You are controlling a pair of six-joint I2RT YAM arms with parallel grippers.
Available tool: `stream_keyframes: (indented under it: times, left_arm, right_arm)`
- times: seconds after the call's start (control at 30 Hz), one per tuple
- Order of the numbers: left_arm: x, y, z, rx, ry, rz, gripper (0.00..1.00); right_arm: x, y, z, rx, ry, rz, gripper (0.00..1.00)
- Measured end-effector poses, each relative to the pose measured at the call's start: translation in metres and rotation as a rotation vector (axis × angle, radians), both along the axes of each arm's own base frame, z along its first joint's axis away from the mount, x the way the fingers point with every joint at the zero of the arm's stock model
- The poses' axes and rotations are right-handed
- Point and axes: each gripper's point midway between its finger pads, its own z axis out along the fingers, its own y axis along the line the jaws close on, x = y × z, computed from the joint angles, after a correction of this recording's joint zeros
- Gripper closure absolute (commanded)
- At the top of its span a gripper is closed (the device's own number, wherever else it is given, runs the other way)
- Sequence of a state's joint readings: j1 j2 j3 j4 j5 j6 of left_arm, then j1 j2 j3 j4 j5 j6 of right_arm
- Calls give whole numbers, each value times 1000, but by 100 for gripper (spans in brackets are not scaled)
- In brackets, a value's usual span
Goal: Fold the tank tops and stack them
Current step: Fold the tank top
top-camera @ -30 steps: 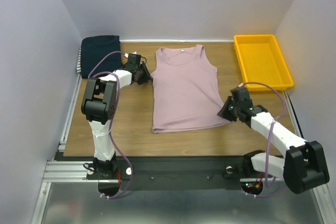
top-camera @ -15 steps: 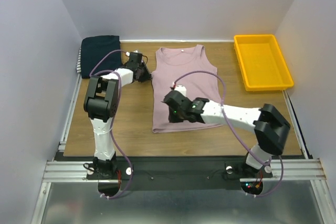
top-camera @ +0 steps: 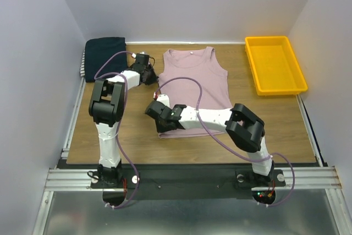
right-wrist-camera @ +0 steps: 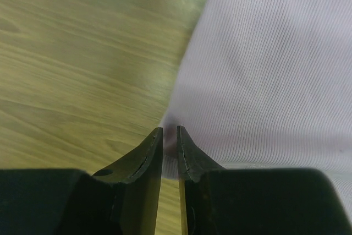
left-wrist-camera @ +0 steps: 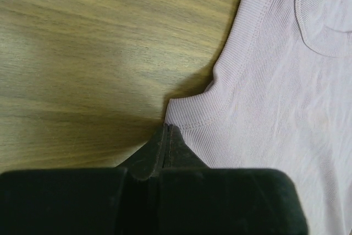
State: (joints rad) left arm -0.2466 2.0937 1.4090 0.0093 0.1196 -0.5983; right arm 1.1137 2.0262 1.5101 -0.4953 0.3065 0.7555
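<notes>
Change: since half a second ago the right arm [top-camera: 214, 118] has swung further left across the pale pink tank top [top-camera: 195, 81]. The right end effector [top-camera: 155, 108] was over the middle of the cloth and is now at its left side edge, close to the hem. The left arm [top-camera: 107, 103] has not shifted.
Pale pink tank top: spread flat in the middle of the table [top-camera: 137, 136], neck at the far end and hem at the near end, so its long axis runs far to near.
Folded tank tops [top-camera: 104, 52]: a stack in the far left corner, dark navy uppermost, well apart from the pink one.
Left end effector [top-camera: 146, 74]: at the far left of the pink top, by the armhole. In the left wrist view its fingers [left-wrist-camera: 157, 152] are pressed together with the tips touching the cloth's edge. Whether any cloth is pinched between them cannot be told.
Right end effector: its fingers [right-wrist-camera: 148, 152] stand a narrow gap apart at the side edge, with wood to the left and cloth to the right. A pink blur shows in the gap, but no firm grip is visible.
Key relation: both end effectors sit on the same left edge, the left one far and the right one near, and the cloth stretches away to the right of both. A lengthwise fold would probably carry that edge rightward, across the long axis.
Nearer arm: the left arm is nearer the stack.
</notes>
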Motion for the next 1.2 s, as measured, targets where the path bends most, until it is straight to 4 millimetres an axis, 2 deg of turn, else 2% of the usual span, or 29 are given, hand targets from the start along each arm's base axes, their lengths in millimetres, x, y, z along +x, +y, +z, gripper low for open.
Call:
stream_keyframes:
  times: [0.1,0.2,0.43,0.6,0.67,0.77,0.97,1.07,1.2]
  left_arm:
    - [0,0,0,0,1,0,100]
    - [0,1,0,1,1,3,100]
    - [1,5,-1,2,5,10,100]
    - [0,5,-1,1,6,11,100]
    - [0,5,0,1,6,11,100]
    - [-1,7,1,5,5,18,100]
    - [-7,16,8,14,-4,39,100]
    - [-5,17,12,14,-13,42,100]
    - [-5,19,12,17,-14,45,100]
  right_arm:
    - [-12,-4,-18,-49,25,15,78]
    - [-22,-10,-27,-71,32,12,78]
    - [-41,-28,-27,-67,28,-14,78]
    - [-43,-30,-25,-64,14,-26,78]
    - [-44,-31,-20,-55,5,-27,77]
    - [-45,-31,-2,-23,-17,-23,77]
    - [-45,-33,46,80,-70,-29,75]
    - [-42,-30,54,99,-87,-35,74]
    - [-36,-18,49,89,-90,-30,72]
